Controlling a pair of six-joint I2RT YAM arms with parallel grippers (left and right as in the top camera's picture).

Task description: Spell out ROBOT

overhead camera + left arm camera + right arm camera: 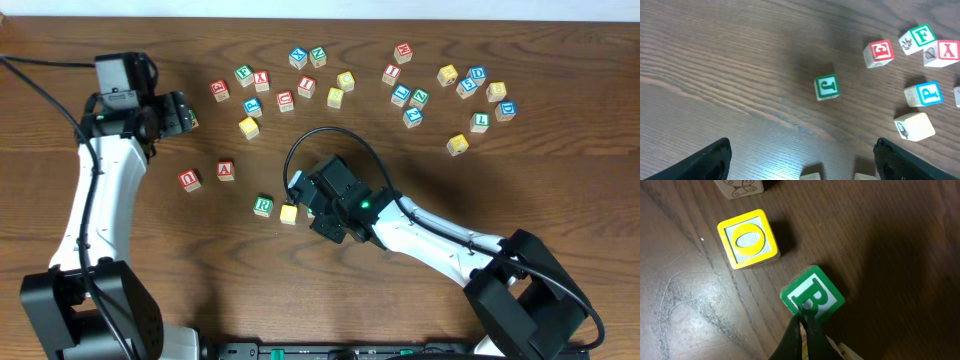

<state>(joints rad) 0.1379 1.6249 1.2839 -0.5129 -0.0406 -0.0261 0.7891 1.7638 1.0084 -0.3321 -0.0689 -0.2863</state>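
Pinched fully shut on nothing, my right pincer (804, 324) touches the green-framed wooden B cube (816, 294), which sits skewed just beside the yellow-framed wooden O cube (747, 239), toward the front edge of the brown wooden worktop (200, 260); closed tips suit nudging it square as letter 3, I judge. My left pincer (802, 161) hangs wide open, empty.

Three of them are sitting in a rough row. The green-framed R cube (262, 205) lies flat with its letter up. The yellow-framed O cube (747, 239) is just to its right, close, though I can't tell if they touch. The O's got a pale striped face with a yellow letter. Next along is the green-framed B cube (812, 297), with a white face and green letter. It's face up too, but twisted diagonally compared to the O and not touching it.
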